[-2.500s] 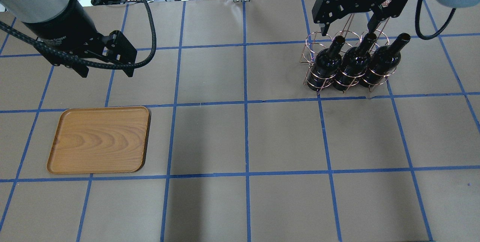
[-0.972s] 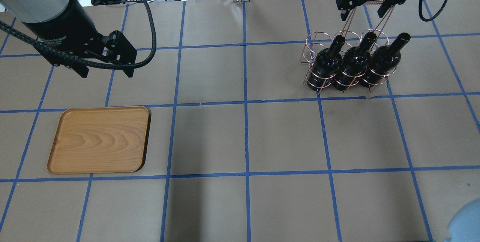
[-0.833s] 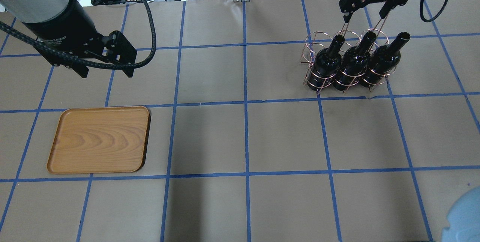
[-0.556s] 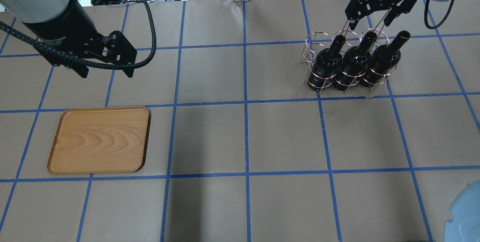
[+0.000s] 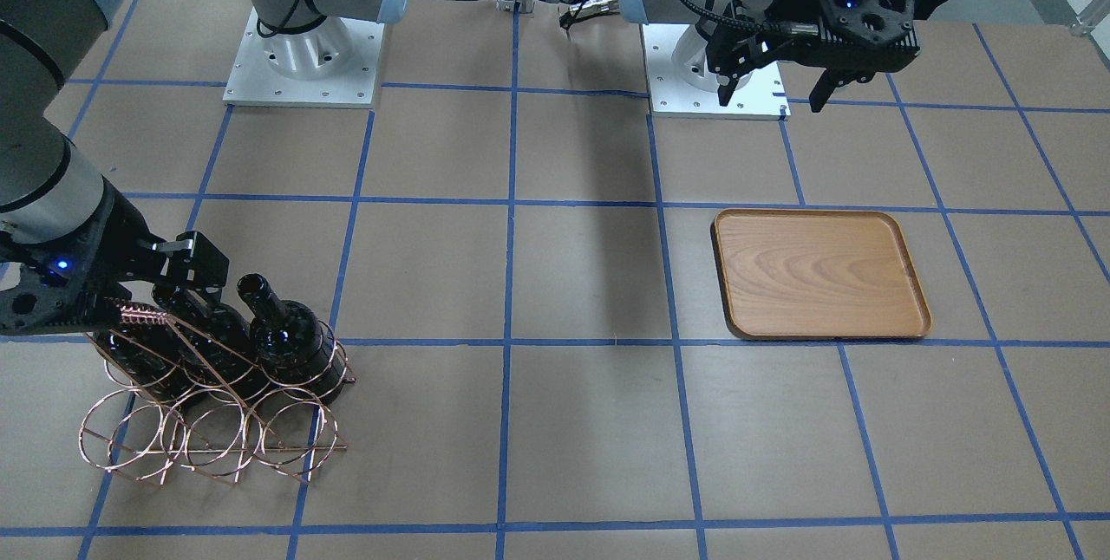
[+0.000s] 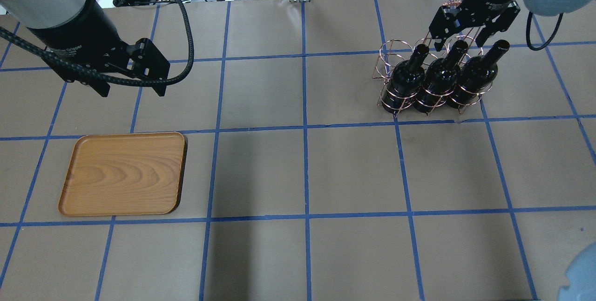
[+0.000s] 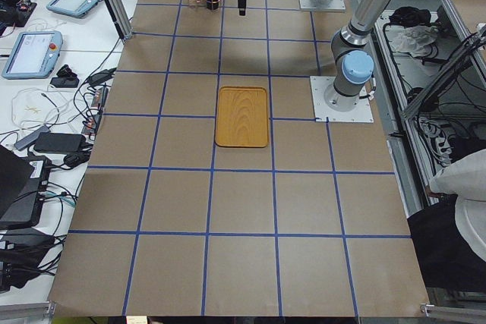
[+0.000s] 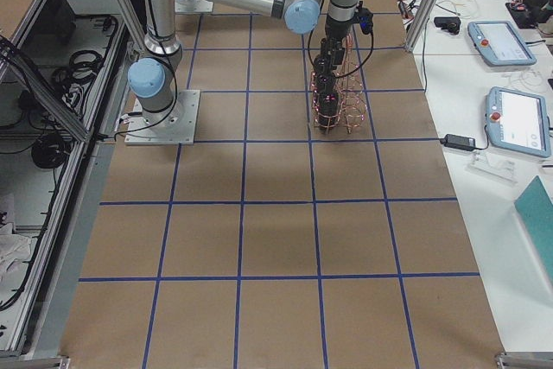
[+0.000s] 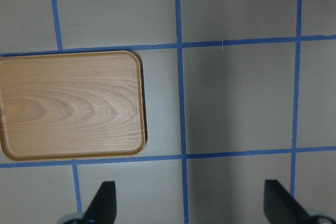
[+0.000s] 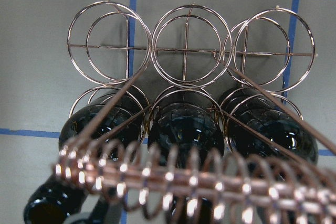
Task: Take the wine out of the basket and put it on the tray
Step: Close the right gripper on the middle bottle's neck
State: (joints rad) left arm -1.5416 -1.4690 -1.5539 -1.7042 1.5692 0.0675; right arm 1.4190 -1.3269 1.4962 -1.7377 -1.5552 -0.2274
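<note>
From across the table, can see right gripper [image 5: 160,287] down among the wine [image 5: 286,335] necks in the basket [image 5: 217,439], jaws spread, probably to clear the handle [image 5: 139,313]. Overhead: looks set astride the middle neck, pinching nothing. Left gripper [image 6: 132,87] parked gaping near the tray [image 6: 123,175], presumably waiting.

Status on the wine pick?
Left gripper open, parked past tray. Right gripper open over neck of middle wine, nothing gripped. All three in basket. Coiled handle close beside fingers.
</note>
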